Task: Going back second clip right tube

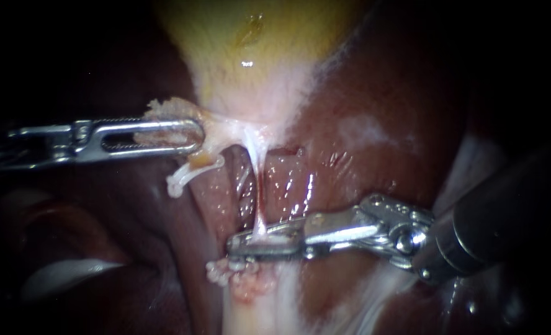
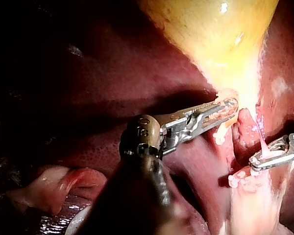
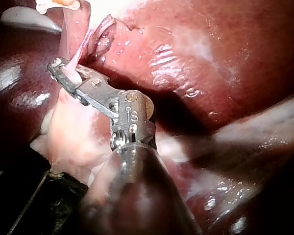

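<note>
The yellow gallbladder (image 1: 250,56) narrows to a pale neck. From the neck a thin white tube (image 1: 258,180) runs down, taut, into the jaws of my right instrument (image 1: 264,242). Those jaws lie across the tube and close on it from both sides, with white material showing between them. In the right wrist view the tube (image 3: 77,58) enters the same jaws (image 3: 63,73). My left instrument (image 1: 164,135) is shut on frayed tissue at the gallbladder's neck and holds it to the left. A white clip (image 1: 185,175) hangs on a stump just below its jaws.
Dark red liver (image 1: 375,124) surrounds the site on both sides. Pale lumpy tissue (image 1: 241,279) sits just under my right instrument's jaws. A groove of wet red tissue (image 1: 226,192) lies between the clip and the tube.
</note>
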`<move>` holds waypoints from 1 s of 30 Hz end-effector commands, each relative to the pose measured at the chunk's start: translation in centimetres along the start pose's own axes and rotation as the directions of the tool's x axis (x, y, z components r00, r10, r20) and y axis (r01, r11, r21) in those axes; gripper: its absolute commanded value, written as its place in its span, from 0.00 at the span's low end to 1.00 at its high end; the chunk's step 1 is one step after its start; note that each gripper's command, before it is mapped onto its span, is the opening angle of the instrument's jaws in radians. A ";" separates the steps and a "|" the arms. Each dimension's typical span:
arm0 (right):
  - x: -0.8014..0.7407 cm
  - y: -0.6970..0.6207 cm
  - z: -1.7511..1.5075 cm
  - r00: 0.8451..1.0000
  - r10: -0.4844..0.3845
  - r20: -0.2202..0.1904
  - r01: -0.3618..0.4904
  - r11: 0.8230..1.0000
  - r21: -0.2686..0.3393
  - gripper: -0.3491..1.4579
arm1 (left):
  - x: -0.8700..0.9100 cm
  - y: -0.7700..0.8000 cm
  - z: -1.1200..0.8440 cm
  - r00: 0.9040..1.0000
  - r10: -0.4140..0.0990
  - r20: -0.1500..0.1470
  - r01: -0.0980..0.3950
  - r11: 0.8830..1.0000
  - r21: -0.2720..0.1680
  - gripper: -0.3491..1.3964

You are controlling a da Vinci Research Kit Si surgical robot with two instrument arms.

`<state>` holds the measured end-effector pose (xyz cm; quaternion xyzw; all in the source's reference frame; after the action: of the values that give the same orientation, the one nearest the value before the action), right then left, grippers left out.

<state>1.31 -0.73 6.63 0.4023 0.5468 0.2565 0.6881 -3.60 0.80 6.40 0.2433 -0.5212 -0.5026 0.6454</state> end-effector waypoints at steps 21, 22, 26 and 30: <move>0.04 0.01 0.09 0.994 -0.105 0.003 0.105 0.994 0.000 0.42 | 0.00 0.00 0.01 1.000 0.000 0.000 0.000 1.000 0.000 0.00; 0.04 0.01 0.10 0.994 -0.111 0.002 0.111 0.994 -0.003 0.44 | 0.00 0.00 0.01 1.000 0.000 0.000 0.000 1.000 0.000 0.00; 0.03 0.03 0.15 0.989 -0.148 -0.003 0.147 0.987 -0.057 0.47 | 0.01 0.00 0.01 1.000 0.000 0.000 0.000 1.000 0.000 0.00; 0.02 0.04 0.14 0.986 -0.165 0.000 0.165 0.985 -0.057 0.47 | 0.01 -0.01 0.01 1.000 0.000 -0.001 0.000 1.000 0.003 0.00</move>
<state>1.46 -0.73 6.66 0.3352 0.5726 0.2146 0.7167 -3.62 0.79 6.41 0.2437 -0.5215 -0.5021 0.6454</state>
